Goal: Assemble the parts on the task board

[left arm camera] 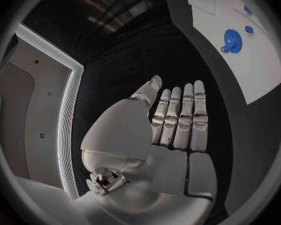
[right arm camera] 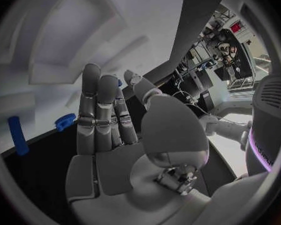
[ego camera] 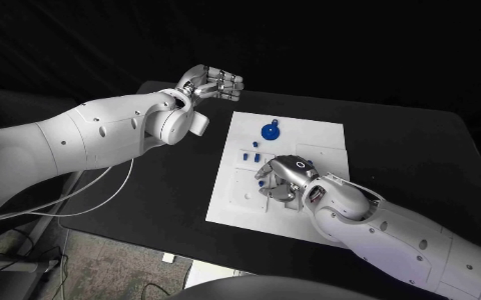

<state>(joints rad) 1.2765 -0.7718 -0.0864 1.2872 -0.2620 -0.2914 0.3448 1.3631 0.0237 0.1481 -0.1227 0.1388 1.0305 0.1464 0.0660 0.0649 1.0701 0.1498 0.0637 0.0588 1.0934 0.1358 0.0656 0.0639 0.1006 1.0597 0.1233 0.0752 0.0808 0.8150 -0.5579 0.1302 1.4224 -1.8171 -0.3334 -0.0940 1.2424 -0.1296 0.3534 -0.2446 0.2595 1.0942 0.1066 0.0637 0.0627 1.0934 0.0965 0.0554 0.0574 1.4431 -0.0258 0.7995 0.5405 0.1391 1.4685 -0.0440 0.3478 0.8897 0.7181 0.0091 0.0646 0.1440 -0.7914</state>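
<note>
The white task board (ego camera: 311, 137) lies in the middle of the black table. A blue gear (ego camera: 270, 131) stands near its far edge and also appears in the left wrist view (left arm camera: 232, 39). Small blue pegs (ego camera: 254, 154) stand at the board's left side. My right hand (ego camera: 283, 175) is bent down over the near half of the board, fingertips at its surface. In the right wrist view a sliver of a small blue part (right arm camera: 120, 82) shows between its thumb and a finger. My left hand (ego camera: 210, 81) hovers off the board's far left corner, fingers straight and holding nothing (left arm camera: 178, 120).
A blue peg (right arm camera: 15, 135) and a toothed blue piece (right arm camera: 65, 121) lie by the board's edge near my right hand. White cables hang off the table's left edge (ego camera: 100, 189). The black table (ego camera: 401, 140) extends to the right of the board.
</note>
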